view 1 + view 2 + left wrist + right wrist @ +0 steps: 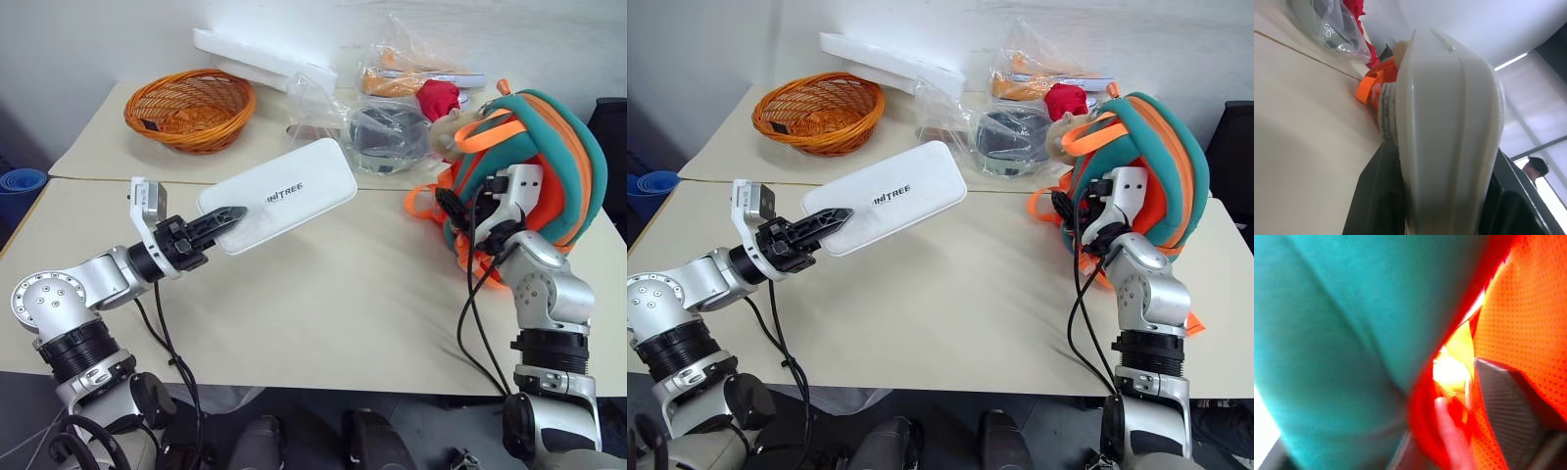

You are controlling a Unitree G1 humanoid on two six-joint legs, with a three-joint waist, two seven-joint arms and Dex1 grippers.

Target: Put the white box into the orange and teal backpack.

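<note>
Transport step, box in the air but not yet at the bag. L gripper [217,221], mid-left of the head views, is clamped on the near end of the white box [279,193]; the box sticks out up and to the right, lettering side up, clear of the table [333,304]. The orange and teal backpack [549,157] stands at the right edge of the frame, well apart from the box. R gripper [453,208] is pressed against the backpack's front at the teal border; its fingers are apart, can't tell whether they're closing, and its wrist view has teal and orange fabric right up close w/ a bright gap between, prob. the opening. Next, I'd judge: R side keeps that mouth spread, L arm carries the box across to the right and angles its free end into the gap before letting go.
</note>
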